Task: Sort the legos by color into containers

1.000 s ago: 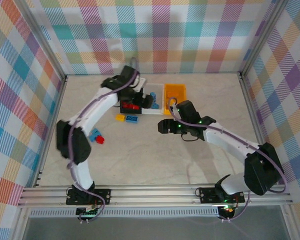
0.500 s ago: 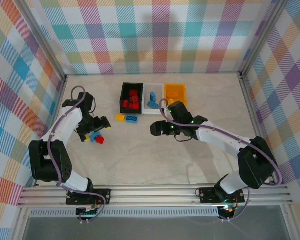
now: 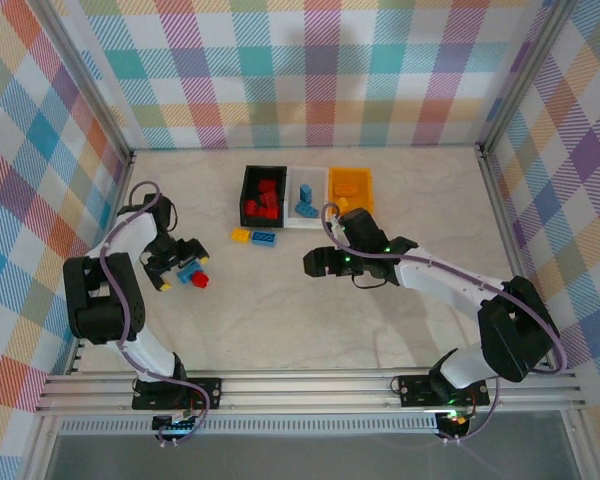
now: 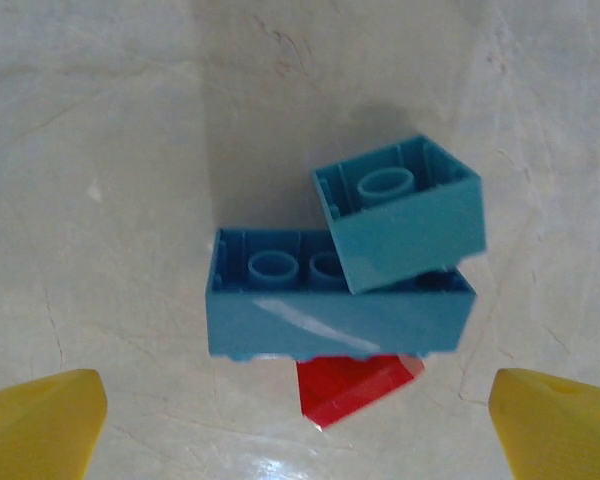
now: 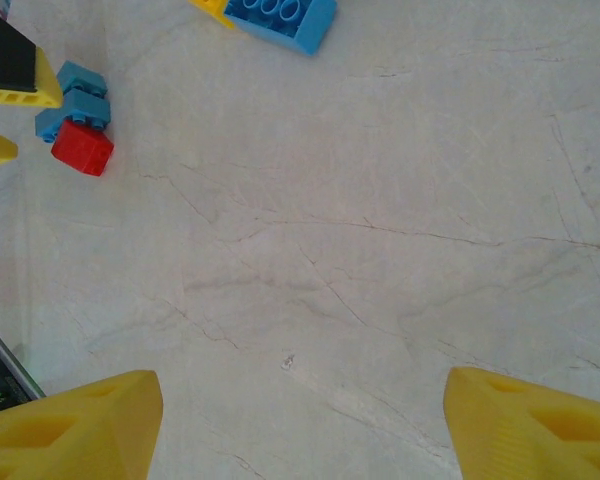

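Three legos sit in a cluster on the left: a long blue brick (image 4: 340,305) with a smaller blue brick (image 4: 400,210) tilted on it, and a red brick (image 4: 358,385) against them. In the top view they are the blue (image 3: 188,272) and the red (image 3: 201,280). My left gripper (image 3: 176,268) (image 4: 300,435) stands open just short of the cluster, touching nothing. My right gripper (image 3: 310,262) (image 5: 305,425) is open over bare table at mid-table. The black container (image 3: 248,196) holds red bricks, the white container (image 3: 318,196) holds blue ones, and the yellow-orange container (image 3: 349,188) stands beside them.
A loose yellow brick (image 3: 240,235) and a blue brick (image 3: 264,238) (image 5: 280,18) lie side by side in front of the black container. Aluminium rails and checkered walls border the table (image 3: 300,320). Open table surface lies between the two arms.
My left arm has swung away from the black container, out to the left and down to the blue and red cluster. My right gripper shifted slightly left.
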